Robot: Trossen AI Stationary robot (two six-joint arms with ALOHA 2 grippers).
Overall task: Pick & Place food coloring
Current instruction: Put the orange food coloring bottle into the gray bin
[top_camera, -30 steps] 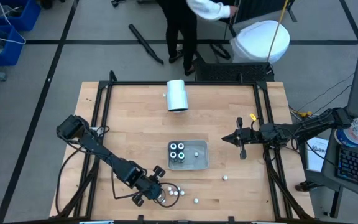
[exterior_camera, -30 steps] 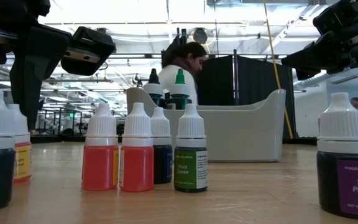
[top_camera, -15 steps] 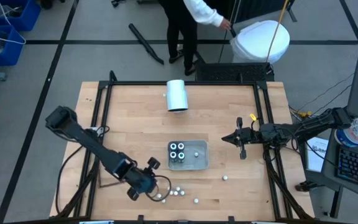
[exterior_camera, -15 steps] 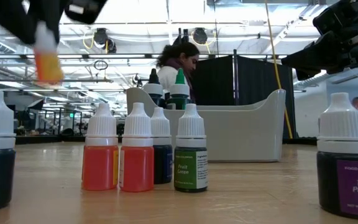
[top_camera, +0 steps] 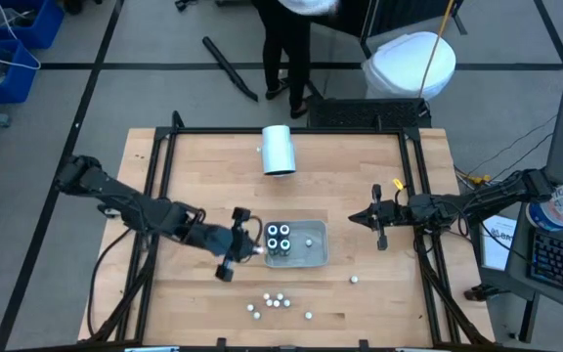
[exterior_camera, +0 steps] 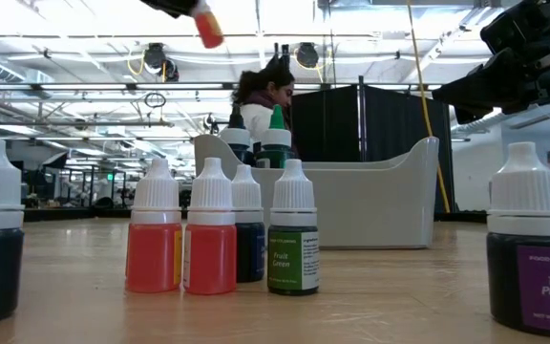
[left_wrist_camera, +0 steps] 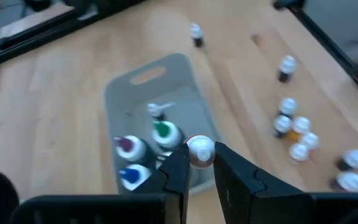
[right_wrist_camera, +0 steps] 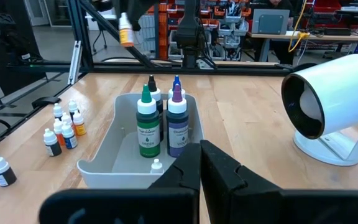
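At table centre, slightly toward 6 o'clock, grey tray holds four taller bottles in its 9 o'clock half plus one tiny bottle standing in the 3 o'clock half. Left gripper hangs in the air just beside the tray's 9 o'clock rim, fingers pinched narrow on one small food coloring bottle, white cap showing, orange body in right wrist view. Loose small bottles sit clustered on the wood toward 6 o'clock of the tray, one more apart at about 4 o'clock. White cylinder lies at 12 o'clock. Right gripper waits at 3 o'clock of the tray, fingers closed, empty. Person stands beyond the table.
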